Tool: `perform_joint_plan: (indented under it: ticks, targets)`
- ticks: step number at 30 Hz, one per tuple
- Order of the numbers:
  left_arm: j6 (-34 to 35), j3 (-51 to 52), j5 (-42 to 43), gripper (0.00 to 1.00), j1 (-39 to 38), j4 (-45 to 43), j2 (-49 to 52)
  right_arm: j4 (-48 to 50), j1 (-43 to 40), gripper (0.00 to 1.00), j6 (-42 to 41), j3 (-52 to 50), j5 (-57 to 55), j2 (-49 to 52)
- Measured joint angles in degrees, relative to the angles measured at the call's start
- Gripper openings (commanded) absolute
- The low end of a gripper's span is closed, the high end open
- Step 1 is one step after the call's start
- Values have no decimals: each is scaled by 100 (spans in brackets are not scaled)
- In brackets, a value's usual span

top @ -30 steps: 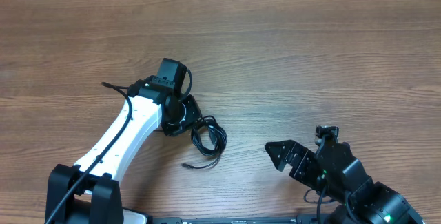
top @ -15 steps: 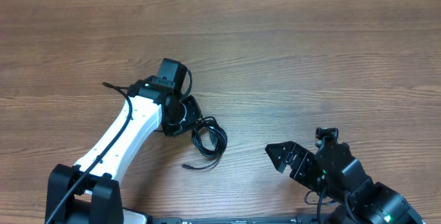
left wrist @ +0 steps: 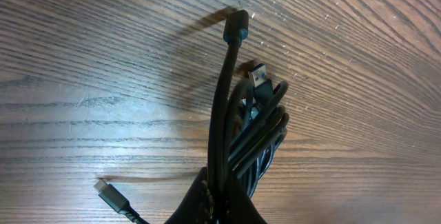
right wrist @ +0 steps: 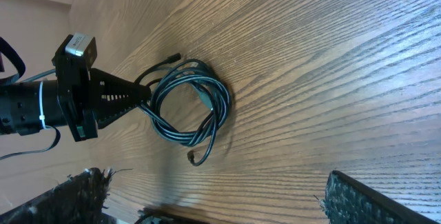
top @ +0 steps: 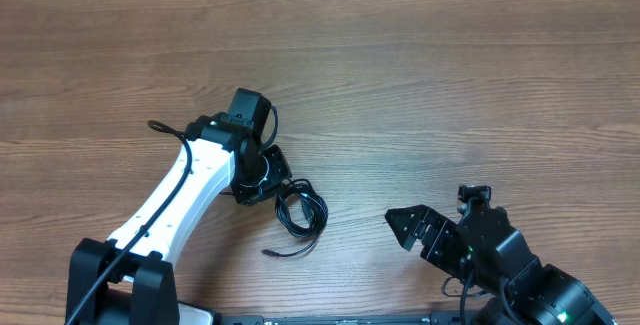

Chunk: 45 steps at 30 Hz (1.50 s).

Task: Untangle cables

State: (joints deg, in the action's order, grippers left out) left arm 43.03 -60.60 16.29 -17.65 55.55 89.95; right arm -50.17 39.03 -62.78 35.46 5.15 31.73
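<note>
The left gripper (top: 276, 183) is clamped on the cables (top: 303, 210), whose coil extends toward the right gripper (top: 403, 229), jaws apart and well clear.

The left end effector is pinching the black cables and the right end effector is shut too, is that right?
Not quite. The left end effector does pinch the cables, but the right end effector is open, not shut; the right wrist view shows its fingers spread wide.

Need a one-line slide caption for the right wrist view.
Left pincer shut on the edge of the coiled black cables; wooden table beneath.
</note>
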Motion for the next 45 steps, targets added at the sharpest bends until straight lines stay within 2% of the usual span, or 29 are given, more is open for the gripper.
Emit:
perform_joint_plan:
  ticks: [13,25,28,36,41,45]
  targets:
    - [0,0,9,4,-262,20,0,-4,0,100,-2,0,0,0]
    - [-107,0,376,4,-262,470,-2,11,0,100,-2,0,-4,0]
    - [-129,0,483,4,-262,463,0,286,0,100,-7,0,-4,0]
    - [-614,0,1104,4,-262,162,0,1248,0,100,-90,0,146,0]
    - [-870,0,1572,4,-262,-249,0,1097,0,100,-232,0,214,0]
    - [-898,0,1602,4,-262,-262,0,896,0,100,-280,0,214,0]
